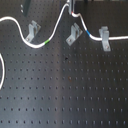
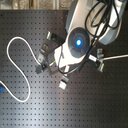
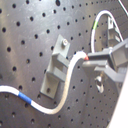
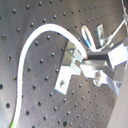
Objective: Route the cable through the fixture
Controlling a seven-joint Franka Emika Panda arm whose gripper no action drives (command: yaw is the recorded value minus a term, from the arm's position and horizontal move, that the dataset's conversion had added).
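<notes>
1. The white cable [image 1: 20, 27] lies in loops on the black perforated breadboard [image 1: 65, 95], passing the three metal clip fixtures; the green band [image 1: 46, 42] and blue band [image 1: 86, 33] flank the middle fixture [image 1: 73, 34].
2. In the first wrist view, the gripper [image 3: 89, 62] pinches the cable just beside that fixture [image 3: 57, 65].
3. The cord looks light, limp and springy, so it probably sags and drags. Holding close to the fixture seems wise, since slack beyond the fingers will wander.

arm [image 2: 80, 37] over board centre | fingers [image 3: 100, 56] closed, pointing down
</notes>
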